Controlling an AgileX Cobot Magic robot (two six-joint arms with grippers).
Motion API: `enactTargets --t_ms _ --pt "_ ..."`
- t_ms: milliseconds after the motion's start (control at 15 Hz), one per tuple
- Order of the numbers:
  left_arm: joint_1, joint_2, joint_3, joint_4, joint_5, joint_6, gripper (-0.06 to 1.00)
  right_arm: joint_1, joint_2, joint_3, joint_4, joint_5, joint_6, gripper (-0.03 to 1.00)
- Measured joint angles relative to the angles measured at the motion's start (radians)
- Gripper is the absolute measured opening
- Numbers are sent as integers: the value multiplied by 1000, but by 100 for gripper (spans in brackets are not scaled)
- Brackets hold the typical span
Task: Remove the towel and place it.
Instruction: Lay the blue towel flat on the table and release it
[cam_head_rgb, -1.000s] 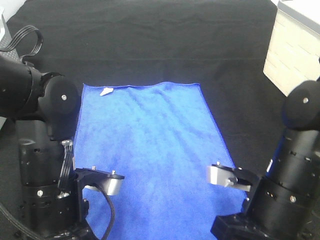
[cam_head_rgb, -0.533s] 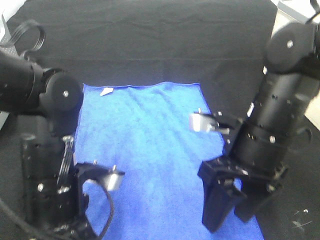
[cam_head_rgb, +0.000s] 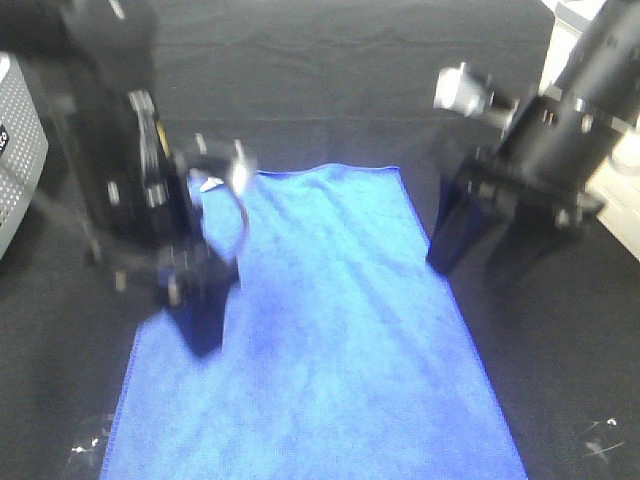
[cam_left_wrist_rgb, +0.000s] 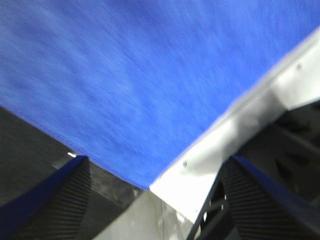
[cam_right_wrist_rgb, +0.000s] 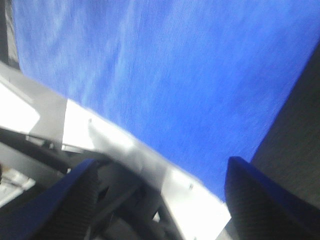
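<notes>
Swept forward since a second ago: left gripper (cam_head_rgb: 197, 318) over the left edge of the flat towel (cam_head_rgb: 340, 330), right gripper (cam_head_rgb: 478, 245) just off its right edge, both spread, empty. Risks pinching black worktop covering (cam_head_rgb: 330, 90) too.

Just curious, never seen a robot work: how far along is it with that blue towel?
Nothing looks done yet: the towel lies spread flat on the black table covering. In hand: the left gripper and right gripper hover open near its side edges, gripping nothing. Left: grasp it, lift it off, place it.
</notes>
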Motion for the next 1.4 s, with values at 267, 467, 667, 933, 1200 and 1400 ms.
enactTargets --t_ms 267,467,667,933,1200,1400 --pt "152 0 -156 15 0 6 70 -6 0 -164 -72 -2 39 69" --pt "220 2 -204 61 -53 10 70 -14 20 -292 -149 -14 88 69" --pt "277 20 -242 63 -85 10 70 -58 89 -401 -155 8 89 69" --pt "368 102 -342 61 -104 9 70 -99 220 -570 -166 7 146 69" --pt "375 119 -355 139 -170 -96 73 -99 273 -582 -182 8 220 69" --pt "415 127 -358 130 -267 -153 78 -99 342 -600 -186 -43 184 69"
